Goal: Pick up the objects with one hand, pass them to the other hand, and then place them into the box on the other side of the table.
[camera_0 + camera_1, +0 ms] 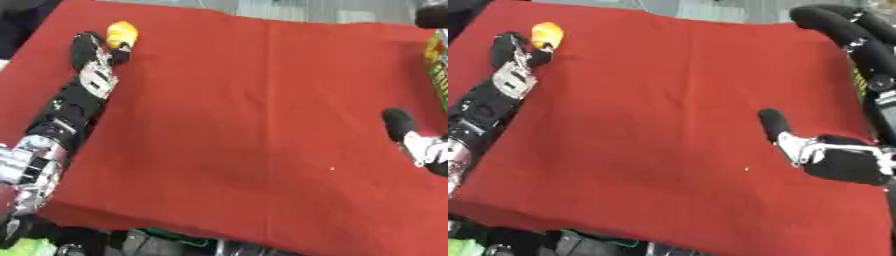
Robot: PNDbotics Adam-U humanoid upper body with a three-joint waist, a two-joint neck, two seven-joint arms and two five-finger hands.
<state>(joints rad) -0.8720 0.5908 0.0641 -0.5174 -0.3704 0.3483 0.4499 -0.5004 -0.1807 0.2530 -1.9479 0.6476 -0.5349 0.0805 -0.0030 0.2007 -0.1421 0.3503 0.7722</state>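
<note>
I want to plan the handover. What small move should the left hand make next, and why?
Probably close on the yellow object on the red cloth: the left hand is at it at the far left but has not closed on it yet, while the right hand waits, holding nothing.

Black limbs, silver joints

My left arm [61, 120] is black along its length, with bright silver metal segments near the elbow and a silver-grey plate just behind my black left hand [87, 50]. My right hand [798, 140] has a rounded black fingertip, white and silver parts at its base and a bulky black body. My right arm [859, 40] is thick, smooth, black tubing.
</note>
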